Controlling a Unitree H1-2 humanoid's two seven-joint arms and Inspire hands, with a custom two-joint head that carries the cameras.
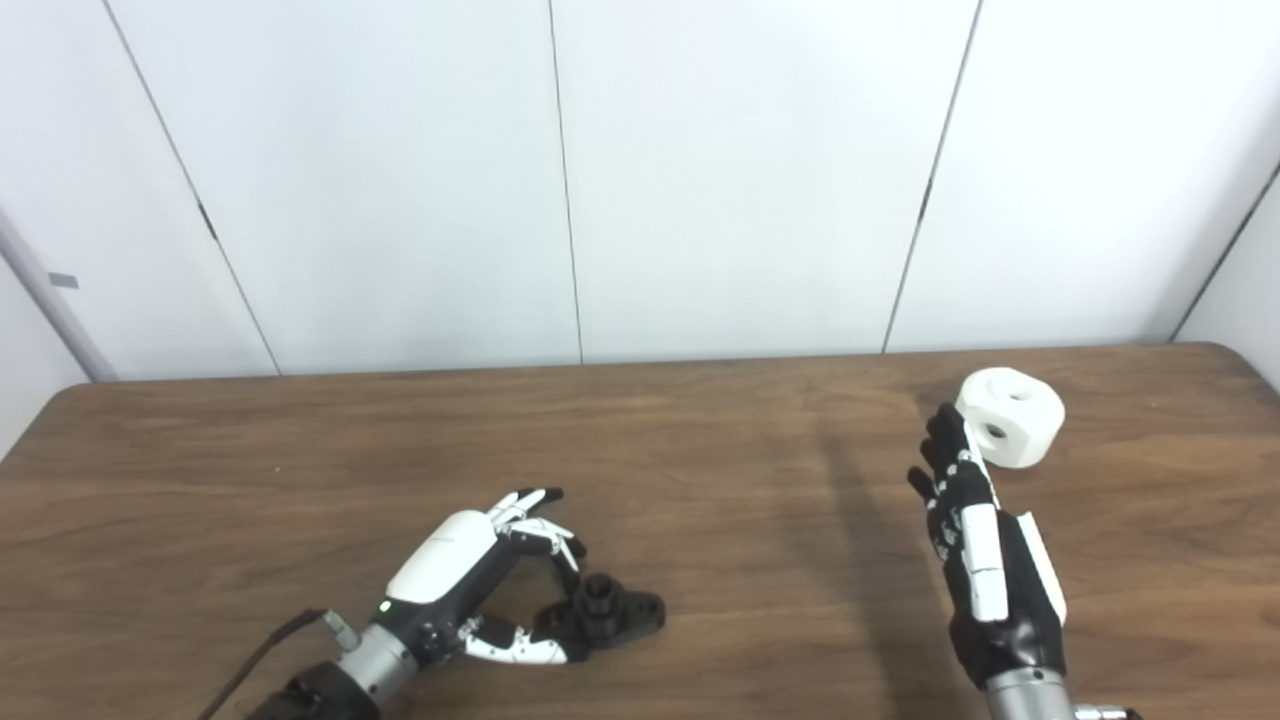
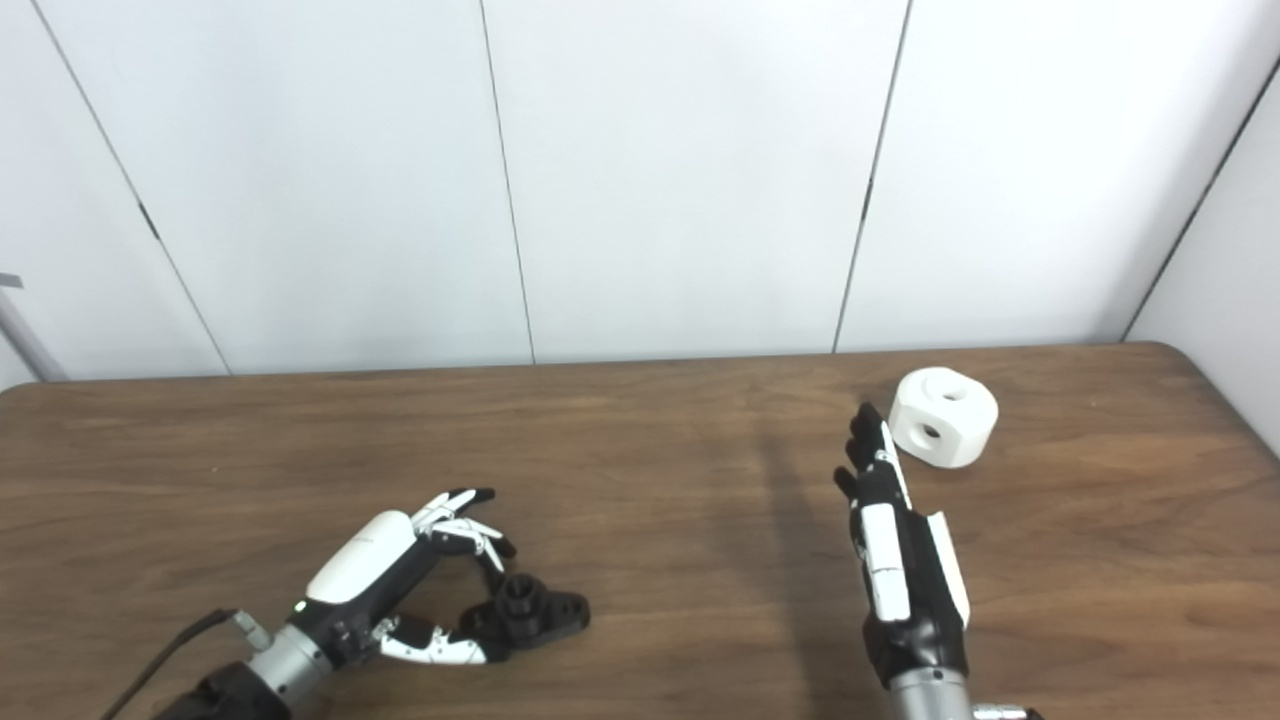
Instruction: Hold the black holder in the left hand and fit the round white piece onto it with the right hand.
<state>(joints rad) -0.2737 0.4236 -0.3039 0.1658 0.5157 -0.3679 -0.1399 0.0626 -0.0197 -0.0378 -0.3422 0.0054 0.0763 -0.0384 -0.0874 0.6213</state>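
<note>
The black holder point(image 1: 612, 608) lies on the wooden table point(image 1: 700, 450) at the front left, with a short round post standing up from it. My left hand point(image 1: 470, 575) is open and cupped around its left end, fingers arched just above it and thumb low beside it; I cannot tell whether they touch. The round white piece point(image 1: 1012, 418), with holes in its top and side, stands on the table at the back right. My right hand point(image 1: 985, 560) is open and empty, fingers straight, with the fingertips just left of the white piece.
A dark cable point(image 1: 265, 650) runs from the left wrist toward the table's front edge. White wall panels point(image 1: 640, 180) stand behind the table's far edge.
</note>
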